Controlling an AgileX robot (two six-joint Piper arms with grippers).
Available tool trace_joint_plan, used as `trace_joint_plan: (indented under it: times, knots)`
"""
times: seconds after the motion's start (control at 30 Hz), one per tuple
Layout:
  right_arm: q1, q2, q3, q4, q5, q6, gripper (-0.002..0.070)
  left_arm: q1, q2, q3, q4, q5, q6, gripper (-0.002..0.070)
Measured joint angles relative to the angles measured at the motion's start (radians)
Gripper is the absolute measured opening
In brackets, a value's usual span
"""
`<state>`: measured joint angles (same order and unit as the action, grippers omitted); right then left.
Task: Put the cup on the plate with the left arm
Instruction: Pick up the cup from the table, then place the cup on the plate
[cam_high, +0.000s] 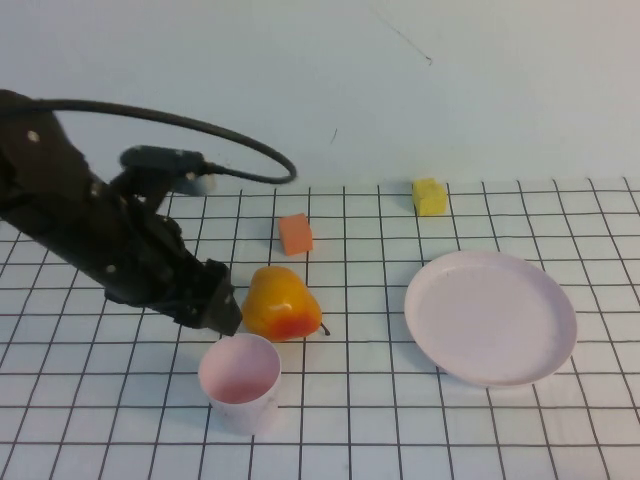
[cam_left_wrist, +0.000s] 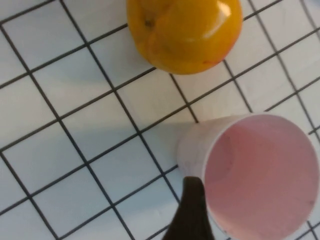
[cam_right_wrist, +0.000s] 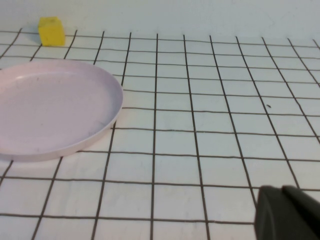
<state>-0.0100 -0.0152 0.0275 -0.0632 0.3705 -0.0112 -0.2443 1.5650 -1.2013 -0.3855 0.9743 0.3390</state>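
Note:
The pale pink cup (cam_high: 240, 380) stands upright near the front of the gridded table. It also shows in the left wrist view (cam_left_wrist: 260, 175), seen from above into its mouth. My left gripper (cam_high: 225, 318) is raised over the cup's far-left rim and open. One dark finger (cam_left_wrist: 191, 212) shows just outside the cup's wall; the other finger is out of view. The pale pink plate (cam_high: 490, 315) lies to the right, apart from the cup, and also shows in the right wrist view (cam_right_wrist: 50, 107). My right gripper (cam_right_wrist: 287, 212) is shut, raised over the table right of the plate.
An orange-yellow pear (cam_high: 280, 303) lies just behind the cup, close to the left gripper, and also shows in the left wrist view (cam_left_wrist: 185, 30). An orange cube (cam_high: 295, 234) sits farther back. A yellow cube (cam_high: 430, 196) sits behind the plate.

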Motion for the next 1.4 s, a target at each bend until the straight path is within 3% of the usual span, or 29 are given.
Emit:
trace_joint_plan:
  times: [0.13, 0.4, 0.57, 0.7, 0.8, 0.97, 1.1, 1.3, 1.4]
  knots:
    - [0.0, 0.0, 0.0, 0.0, 0.0, 0.0, -0.0002, -0.051, 0.085, -0.008, 0.111, -0.046, -0.092, 0.0518]
    - [0.0, 0.0, 0.0, 0.0, 0.0, 0.0, -0.0002, -0.061, 0.218, -0.014, 0.149, -0.066, -0.117, 0.0472]
    - [0.0, 0.0, 0.0, 0.0, 0.0, 0.0, -0.0002, -0.061, 0.267, -0.014, 0.153, -0.064, -0.117, 0.0309]
    - [0.0, 0.0, 0.0, 0.0, 0.0, 0.0, -0.0002, -0.061, 0.275, -0.014, 0.151, -0.053, -0.117, 0.0081]
    - [0.0, 0.0, 0.0, 0.0, 0.0, 0.0, -0.0002, -0.061, 0.277, -0.027, 0.118, -0.007, -0.106, 0.0025]
    - [0.0, 0.0, 0.0, 0.0, 0.0, 0.0, -0.0002, -0.092, 0.277, -0.113, 0.0, 0.116, -0.064, 0.001]
    - [0.0, 0.0, 0.0, 0.0, 0.0, 0.0, -0.0002, -0.189, 0.283, -0.23, -0.064, 0.133, -0.035, 0.0009]
    - [0.0, 0.0, 0.0, 0.0, 0.0, 0.0, -0.0002, -0.372, 0.373, -0.488, -0.028, 0.063, -0.048, 0.0009]
    - [0.0, 0.0, 0.0, 0.0, 0.0, 0.0, -0.0002, -0.424, 0.464, -0.643, 0.016, 0.063, -0.078, 0.0009]
